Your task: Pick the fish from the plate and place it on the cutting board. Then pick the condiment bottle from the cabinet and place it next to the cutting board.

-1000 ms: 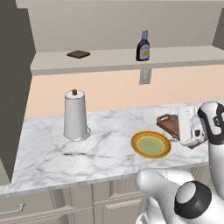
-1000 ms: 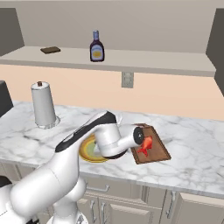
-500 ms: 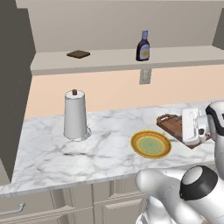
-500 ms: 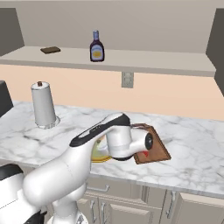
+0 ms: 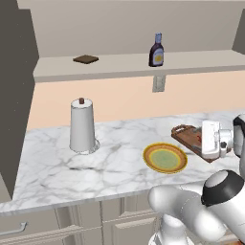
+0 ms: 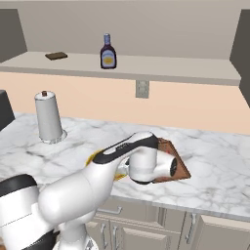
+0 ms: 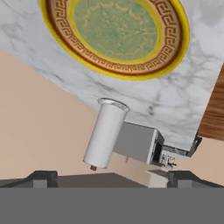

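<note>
The plate [image 7: 116,35], yellow-rimmed with a pale green centre, lies bare on the marble counter [image 5: 119,158]. To its right lies the dark brown cutting board [image 5: 187,136], and my white hand [image 5: 210,139] hovers over its right part. A sliver of the red-orange fish [image 5: 198,139] shows on the board by the hand. In the right base view my forearm covers most of the cutting board [image 6: 178,163]. My gripper [image 7: 113,178] is open and holds nothing; it looks across the plate. The condiment bottle [image 5: 156,50] stands upright on the cabinet ledge [image 5: 119,64].
A tall white paper-towel roll [image 5: 82,125] stands at the counter's left. A small flat dark slab [image 5: 86,59] lies on the ledge to the left of the bottle. A wall outlet [image 6: 142,89] sits under the ledge. Drawer fronts [image 5: 57,222] run below the counter.
My hand has moved further right over the cutting board and turned; in the right base view the arm now covers the fish. The jaws have stayed open.
</note>
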